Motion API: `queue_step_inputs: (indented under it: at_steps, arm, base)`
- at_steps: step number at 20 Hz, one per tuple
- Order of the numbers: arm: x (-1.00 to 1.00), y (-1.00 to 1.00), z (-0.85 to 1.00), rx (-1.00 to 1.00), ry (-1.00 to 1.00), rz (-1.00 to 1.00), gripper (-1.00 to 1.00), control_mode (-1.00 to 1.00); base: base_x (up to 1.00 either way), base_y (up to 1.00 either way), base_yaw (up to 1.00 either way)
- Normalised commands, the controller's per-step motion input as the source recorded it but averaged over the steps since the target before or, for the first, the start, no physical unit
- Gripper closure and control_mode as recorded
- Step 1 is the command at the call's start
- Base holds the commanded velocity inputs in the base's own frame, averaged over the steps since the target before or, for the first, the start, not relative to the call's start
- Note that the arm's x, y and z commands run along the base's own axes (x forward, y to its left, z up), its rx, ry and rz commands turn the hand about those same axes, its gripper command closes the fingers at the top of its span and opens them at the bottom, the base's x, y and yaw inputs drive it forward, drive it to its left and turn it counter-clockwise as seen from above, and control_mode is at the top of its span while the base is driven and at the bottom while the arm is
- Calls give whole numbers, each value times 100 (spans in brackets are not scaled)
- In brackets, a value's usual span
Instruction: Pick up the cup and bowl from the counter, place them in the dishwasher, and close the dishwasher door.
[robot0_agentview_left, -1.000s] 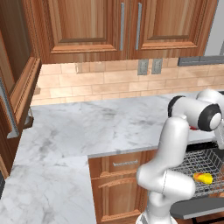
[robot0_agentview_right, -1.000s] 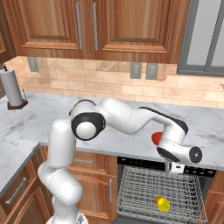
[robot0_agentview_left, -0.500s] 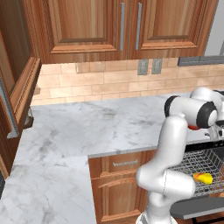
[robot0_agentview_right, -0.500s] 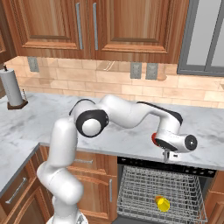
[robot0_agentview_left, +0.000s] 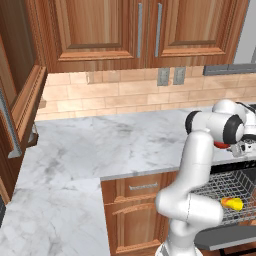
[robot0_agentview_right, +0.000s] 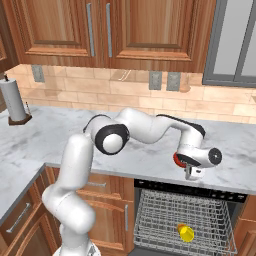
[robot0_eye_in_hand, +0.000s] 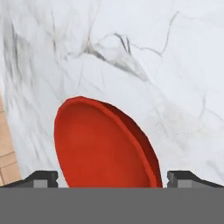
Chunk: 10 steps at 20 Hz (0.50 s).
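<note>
Since the earlier frames, the wrist has been swung round over the front edge of the counter, so that the hand now sits farther back, closer to the red bowl. Most of the bowl is hidden behind the hand in both base views: only a red sliver is seen there, near the counter's front edge above the dishwasher. The dishwasher's grey wire rack is exposed, cut off by the frame at the bottom, and its door cannot be made out clearly. The cup is seen lying in the rack. In the hand view the gripper is held with its jaws wide apart, one dark tip at each side of the bowl, nothing being gripped; whether the tips touch the bowl cannot be told.
</note>
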Motion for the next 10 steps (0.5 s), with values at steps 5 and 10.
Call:
queue_step_inputs:
  at_steps: [5, 10]
  arm:
    - [37, -11, -34, 6, 3, 0, -100, -100]
    - [26, -18, -31, 6, 1, 0, -100, -100]
  base:
    - [0, 0, 0]
    - [0, 0, 0]
